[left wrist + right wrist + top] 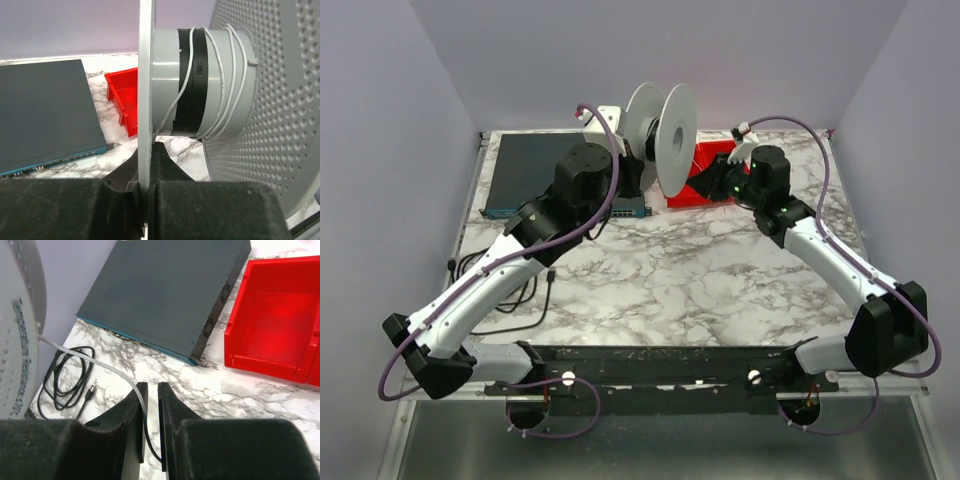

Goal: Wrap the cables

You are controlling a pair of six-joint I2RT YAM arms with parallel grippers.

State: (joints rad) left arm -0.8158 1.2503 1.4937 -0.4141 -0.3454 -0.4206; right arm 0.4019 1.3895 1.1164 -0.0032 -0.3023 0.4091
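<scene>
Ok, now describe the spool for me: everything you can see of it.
The spool is pale grey, plastic by its look: two round flanges peppered with small holes, joined by a smooth hub with a band of black tape around it. A few turns of thin white cable lie on the hub. It stands on edge over the far side of the marble table, between a dark flat box and a red bin. The left gripper pinches one flange's rim between its fingers.

The cables [220, 75] wrap the spool [665, 135], between box [525, 175] and bin [705, 165].
</scene>
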